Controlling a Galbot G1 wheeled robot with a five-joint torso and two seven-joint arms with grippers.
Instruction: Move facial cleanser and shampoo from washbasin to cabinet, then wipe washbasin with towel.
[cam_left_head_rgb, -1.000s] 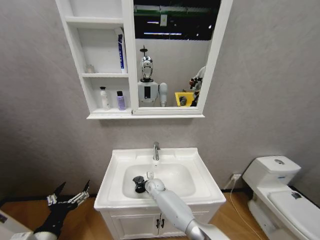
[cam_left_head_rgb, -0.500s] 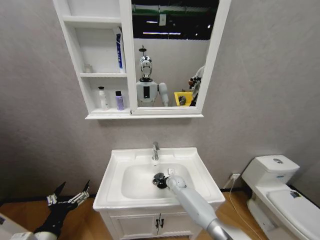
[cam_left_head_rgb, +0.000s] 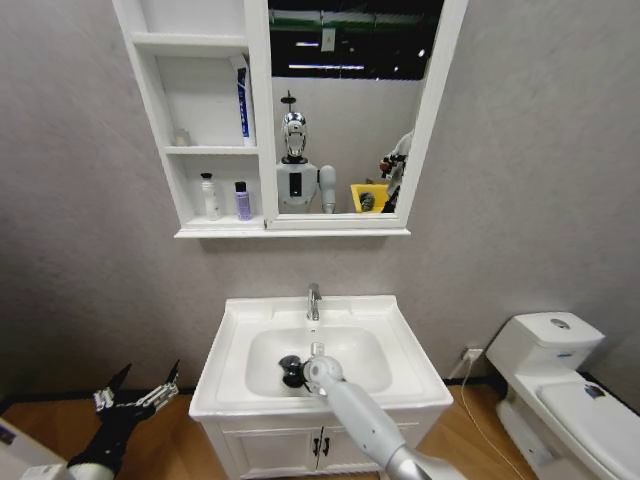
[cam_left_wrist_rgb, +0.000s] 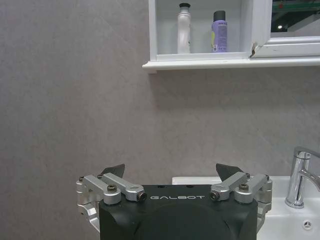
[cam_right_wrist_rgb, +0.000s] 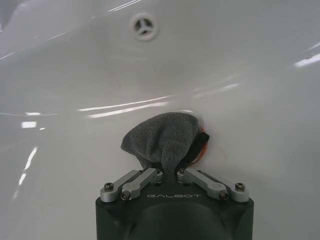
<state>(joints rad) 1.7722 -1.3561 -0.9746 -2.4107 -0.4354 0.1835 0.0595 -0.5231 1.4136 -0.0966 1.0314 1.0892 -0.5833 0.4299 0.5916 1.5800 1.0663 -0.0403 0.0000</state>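
The white washbasin (cam_left_head_rgb: 228, 368) stands below the wall cabinet (cam_left_head_rgb: 158, 110). My right gripper (cam_left_head_rgb: 301, 368) reaches down into the bowl, shut on the dark grey towel (cam_left_head_rgb: 289, 371), which is pressed against the white bowl surface. The right wrist view shows the towel (cam_right_wrist_rgb: 164, 136) bunched between the closed fingertips of the right gripper (cam_right_wrist_rgb: 169, 171). A white bottle (cam_left_head_rgb: 209, 197) and a purple bottle (cam_left_head_rgb: 242, 202) stand on the cabinet's lowest shelf; I cannot tell which is the cleanser and which the shampoo. My left gripper (cam_left_head_rgb: 137, 393) hangs open, low and left of the basin.
A chrome tap (cam_left_head_rgb: 313, 301) rises at the basin's back edge. A blue-and-white tube (cam_left_head_rgb: 241, 103) leans on the middle shelf. A mirror (cam_left_head_rgb: 345, 110) joins the cabinet. A white toilet (cam_left_head_rgb: 560, 390) stands at the right. The vanity doors (cam_left_head_rgb: 300, 450) are below the basin.
The right gripper has swept the towel back leftward across the bowl, after going from left to right over the previous half second. The left arm has not moved.
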